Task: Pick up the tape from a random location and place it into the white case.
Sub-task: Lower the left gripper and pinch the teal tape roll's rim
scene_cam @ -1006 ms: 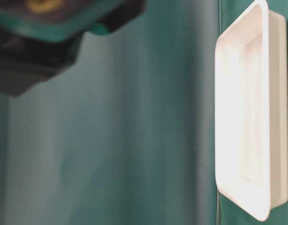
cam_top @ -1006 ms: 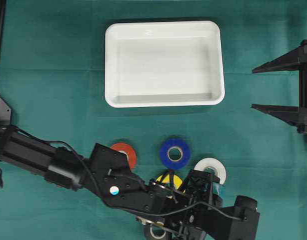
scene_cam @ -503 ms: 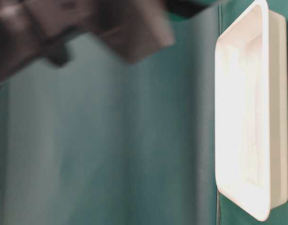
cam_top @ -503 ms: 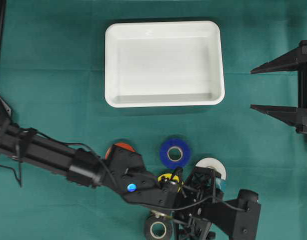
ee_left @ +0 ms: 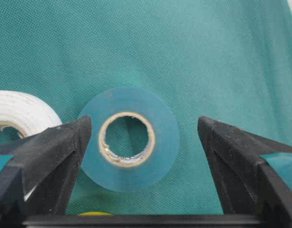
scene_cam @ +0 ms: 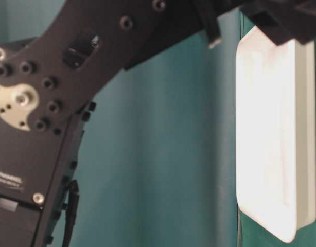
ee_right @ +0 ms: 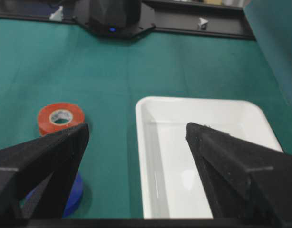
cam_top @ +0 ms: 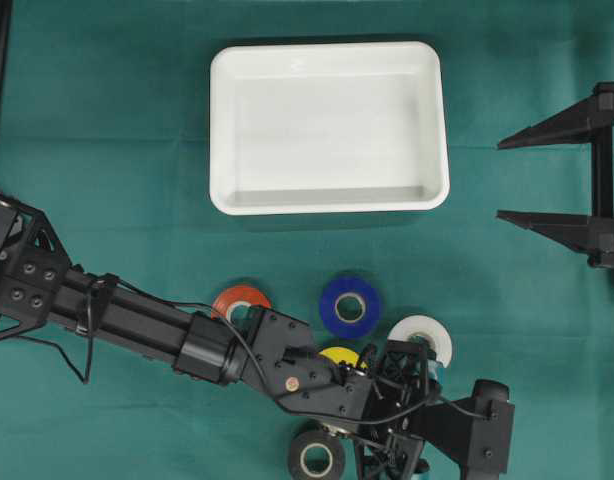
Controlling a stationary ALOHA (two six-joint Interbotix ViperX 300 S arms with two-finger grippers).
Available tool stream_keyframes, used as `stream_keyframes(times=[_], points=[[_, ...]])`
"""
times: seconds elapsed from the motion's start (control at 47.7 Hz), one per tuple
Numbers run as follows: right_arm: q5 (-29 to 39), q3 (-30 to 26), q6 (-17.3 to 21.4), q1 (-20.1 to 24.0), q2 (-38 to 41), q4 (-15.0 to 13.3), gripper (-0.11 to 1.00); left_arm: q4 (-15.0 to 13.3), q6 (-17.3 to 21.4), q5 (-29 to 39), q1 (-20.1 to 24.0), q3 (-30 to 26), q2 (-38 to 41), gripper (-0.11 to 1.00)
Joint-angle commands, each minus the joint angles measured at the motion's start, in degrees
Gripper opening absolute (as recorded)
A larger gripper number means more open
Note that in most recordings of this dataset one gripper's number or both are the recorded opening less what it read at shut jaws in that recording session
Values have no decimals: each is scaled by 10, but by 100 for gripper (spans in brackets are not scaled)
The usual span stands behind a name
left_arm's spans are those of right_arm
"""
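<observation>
The white case (cam_top: 327, 205) lies at the top middle of the green cloth, with nothing in it; it also shows as the white case (scene_cam: 271, 139) and the white case (ee_right: 142, 142). My left gripper (ee_left: 142, 130) is open and hangs over a pale teal tape (ee_left: 160, 145) that lies flat between its fingers, nearer the left one, apart from the right one. From overhead the left gripper (cam_top: 427, 385) hides that roll. My right gripper (cam_top: 500, 178) stands open and holds nothing at the right edge, level with the case; the right gripper (ee_right: 136, 128) looks toward it.
Other rolls lie below the case: orange (cam_top: 237, 298), blue (cam_top: 349, 306), white (cam_top: 424, 338), yellow (cam_top: 339, 354), black (cam_top: 317, 458). The white roll (ee_left: 17, 111) sits just above the teal one. My left arm (scene_cam: 55, 103) fills the table-level foreground.
My left arm has swung lower and further along, uncovering the black roll and more of the orange one, and now fills the table-level view. The right gripper has crept slightly left.
</observation>
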Motion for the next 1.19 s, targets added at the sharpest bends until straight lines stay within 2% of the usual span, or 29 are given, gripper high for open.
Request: stream_keyframes(times=[0.0,0.189,0.943,1.006,1.048,1.174], points=[[-4,-12,1,0,7,0,93,2,-7,-4,-6,-8,-11,99],[-7,-11,2,0,21,1,93,2,-29,-4,-12,-7,-3,99],[-16,-9,2,0,33,0,93,2,-30,-63,-6,43,18,95],[-16,-9,1,0,33,0,93,2,-30,-63,-6,40,17,89],[-16,-9,1,0,33,0,93,2,-30,-63,-6,39,18,81],[-15,-9,1,-1,33,0,93,2,-29,-61,-5,31,18,43]])
